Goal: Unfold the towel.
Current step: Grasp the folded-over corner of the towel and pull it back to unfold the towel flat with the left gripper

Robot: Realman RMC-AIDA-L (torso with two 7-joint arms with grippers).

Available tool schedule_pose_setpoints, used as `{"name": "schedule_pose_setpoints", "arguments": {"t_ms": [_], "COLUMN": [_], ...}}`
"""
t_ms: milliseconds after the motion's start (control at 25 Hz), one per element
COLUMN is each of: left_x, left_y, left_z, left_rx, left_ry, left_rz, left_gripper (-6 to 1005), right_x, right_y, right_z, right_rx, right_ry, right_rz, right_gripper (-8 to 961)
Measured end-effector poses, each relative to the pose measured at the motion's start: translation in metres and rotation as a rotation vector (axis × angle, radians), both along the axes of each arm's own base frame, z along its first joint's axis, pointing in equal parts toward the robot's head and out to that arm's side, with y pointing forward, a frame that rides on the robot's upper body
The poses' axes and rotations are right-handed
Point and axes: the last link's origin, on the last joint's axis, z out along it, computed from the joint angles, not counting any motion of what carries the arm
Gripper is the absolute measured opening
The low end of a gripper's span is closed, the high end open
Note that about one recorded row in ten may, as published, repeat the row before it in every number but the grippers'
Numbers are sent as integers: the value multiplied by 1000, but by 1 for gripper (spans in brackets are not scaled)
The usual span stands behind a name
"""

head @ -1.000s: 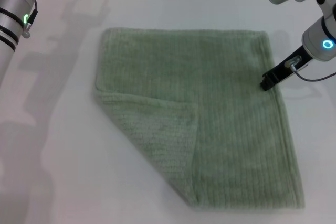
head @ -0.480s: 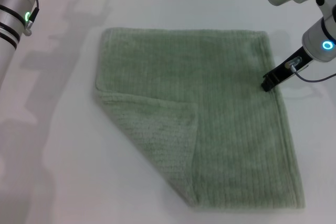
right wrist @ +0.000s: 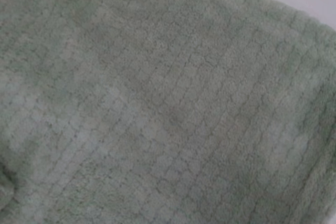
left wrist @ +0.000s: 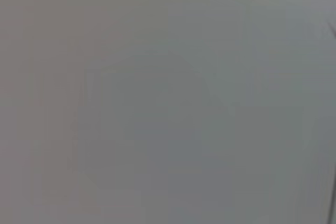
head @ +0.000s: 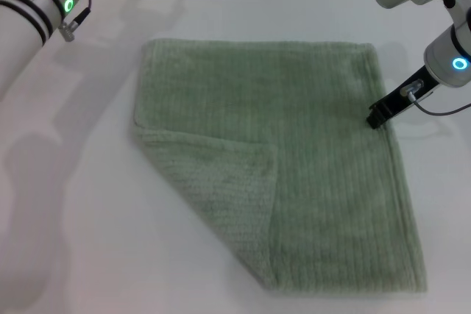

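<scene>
Head view, right gripper (head: pixel 376 118): black tip pressed onto the right edge of the towel, about a third of the way down; whether the fingers are spread or closed cannot be told.
Right wrist view: filled by the pale sage-green ribbed terry towel (right wrist: pixel 157 103), a strip of table at one corner.
Towel (head: pixel 294 145): lies flat on the white table (head: pixel 88 204), its near-left corner folded over onto the cloth as a triangular flap.
Left arm (head: pixel 37 5): raised over the table's far-left corner, well apart from the towel; gripper out of view.
Left wrist view: plain grey blur.
Writing: none readable.
</scene>
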Motion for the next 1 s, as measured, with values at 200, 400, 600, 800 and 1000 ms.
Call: {"name": "schedule_pose_setpoints", "arguments": {"t_ms": [200,400,600,800,1000], "left_x": [12,23,36,46,57], "left_y": [7,10,9,5,-1], "left_z": [3,8,11,15,22], "left_rx": [-132,-255,-343,-422,-553], "left_ry": [-45,-73,-47,-20,12], "left_rz": [14,28,11,-15,-51], "left_gripper": [815,815,815,815,815], "right_x": [0,1,1,1,0], "right_y": [0,0,0,0,0], "right_z": [0,0,0,0,0], "right_rx": [0,0,1,1,1], "right_ry": [-1,-1,-1,-1,-1], "right_rz": [-1,-2,-2,-2,-1], "right_gripper": [4,4,4,4,4]}}
